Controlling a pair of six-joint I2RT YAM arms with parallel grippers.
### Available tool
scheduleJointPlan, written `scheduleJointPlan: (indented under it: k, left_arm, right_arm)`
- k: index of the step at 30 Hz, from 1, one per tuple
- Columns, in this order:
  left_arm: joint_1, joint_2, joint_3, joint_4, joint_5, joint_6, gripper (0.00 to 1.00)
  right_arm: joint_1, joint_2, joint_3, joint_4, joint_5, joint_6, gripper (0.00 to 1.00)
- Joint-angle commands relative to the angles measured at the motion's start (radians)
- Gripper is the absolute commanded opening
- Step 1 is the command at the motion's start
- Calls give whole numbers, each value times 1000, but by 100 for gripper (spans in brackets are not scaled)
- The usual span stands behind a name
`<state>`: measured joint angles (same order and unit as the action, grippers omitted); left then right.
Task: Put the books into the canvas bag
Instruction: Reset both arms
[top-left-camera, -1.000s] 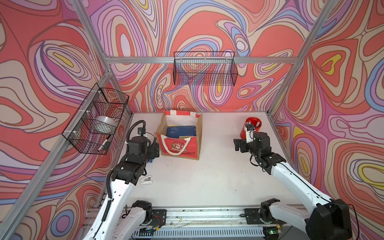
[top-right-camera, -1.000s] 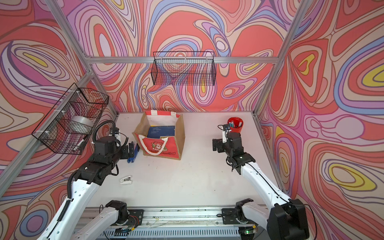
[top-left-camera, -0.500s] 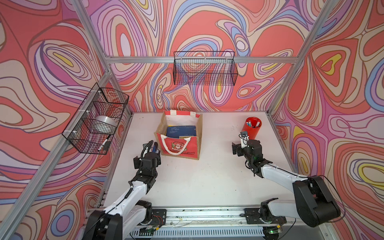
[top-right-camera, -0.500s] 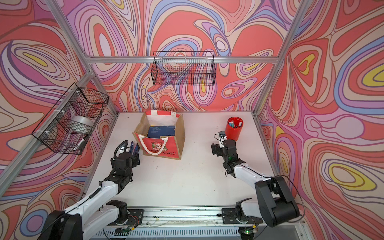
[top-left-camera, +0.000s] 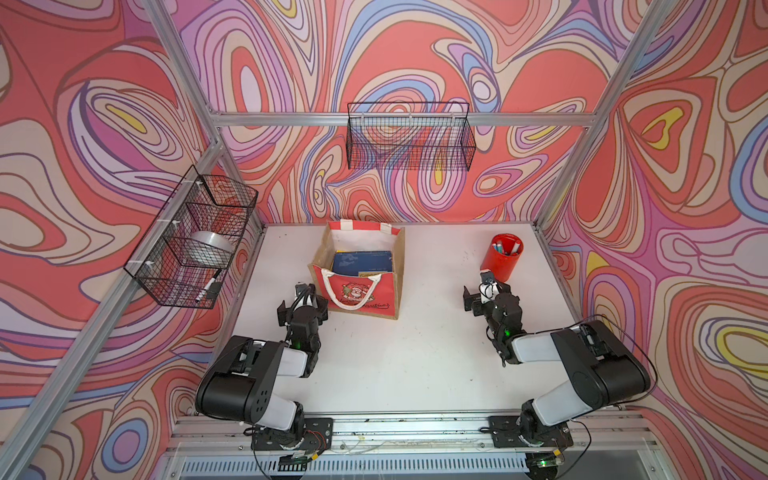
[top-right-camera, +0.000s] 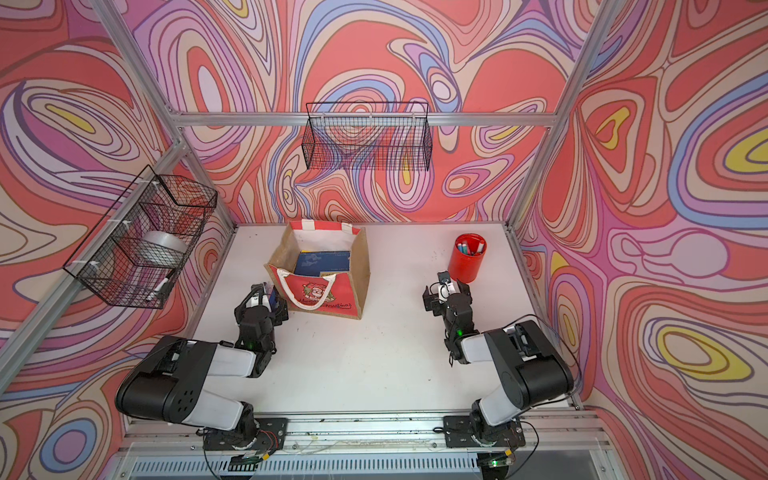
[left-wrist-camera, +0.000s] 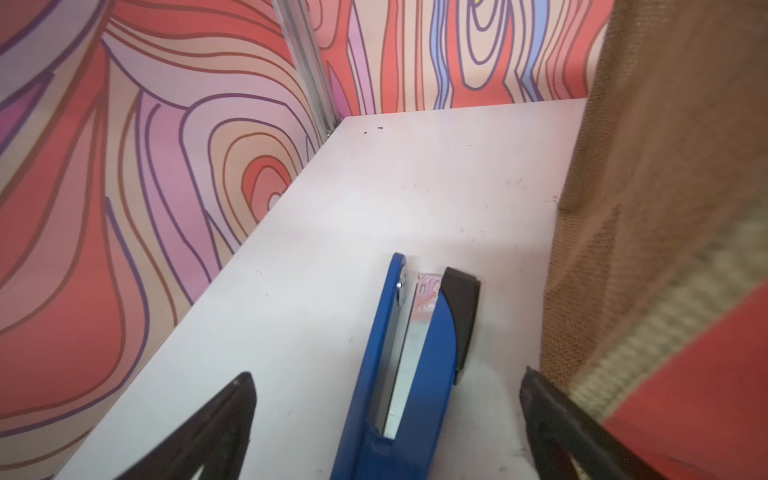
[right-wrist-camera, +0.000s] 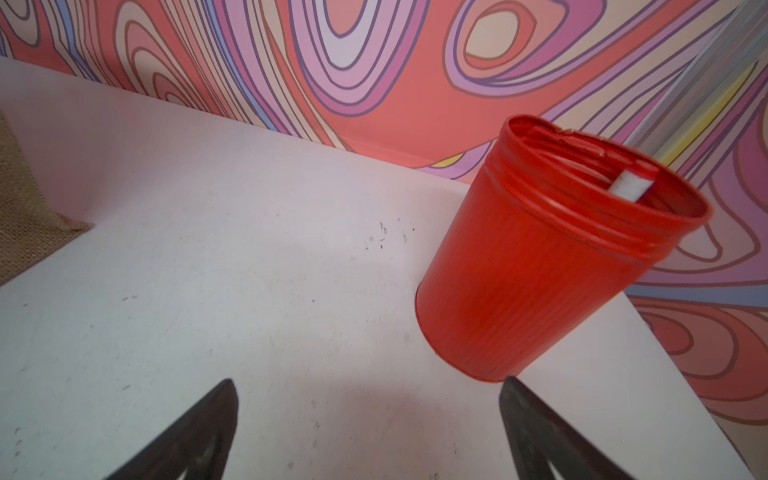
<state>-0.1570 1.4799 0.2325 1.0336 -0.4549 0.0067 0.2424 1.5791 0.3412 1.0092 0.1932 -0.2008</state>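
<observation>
The canvas bag (top-left-camera: 397, 270) holds books (top-left-camera: 361, 262) — the red cup (top-left-camera: 500, 266), pens (top-left-camera: 506, 247).

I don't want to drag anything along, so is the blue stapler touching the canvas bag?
Apart. The left wrist view shows a strip of bare table between the blue stapler and the canvas bag, along its jute side.

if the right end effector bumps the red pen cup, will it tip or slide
Hit high, the red pen cup likely tips: it is tall and tapers to a narrower base. It looks like thin ribbed metal, so probably light and stiff; a low push should slide it on the smooth table. The pens inside could spill.
</observation>
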Motion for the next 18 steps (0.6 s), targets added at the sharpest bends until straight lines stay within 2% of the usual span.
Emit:
scheduleJointPlan:
  k: [1,3,5,7,8,9,10,12,16,18]
  left_arm:
    - [26,15,45,36,92,17,100]
    - [39,34,51,11,135,-2,100]
    - [62,98,41,125,161,5,100]
    - [70,44,72,-23,177,-25,100]
    - [74,51,86,-50,181,-24,100]
    - [74,74,83,-3,179,-11,100]
    - [74,79,75,26,181,-8,100]
    - [74,52,81,-34,185,-24,100]
    - [72,53,116,-102,192,-17,100]
    - [73,70,95,-33,203,-7,100]
  right_arm:
    - [-4,82,-39,251,57,-20,98]
    - [-7,75,-63,270,54,0,98]
    - [-9,110,-86,365,64,0,98]
    - [-29,136,-100,419,78,36,98]
    - [-54,159,-105,442,39,59,98]
    - [-93,183,-105,453,-31,80,98]
    - [-101,215,-94,473,-15,79,99]
    - [-109,163,-63,343,-6,109,98]
    - [-117,166,-16,283,82,141,99]
    - [-118,161,-3,248,91,150,98]
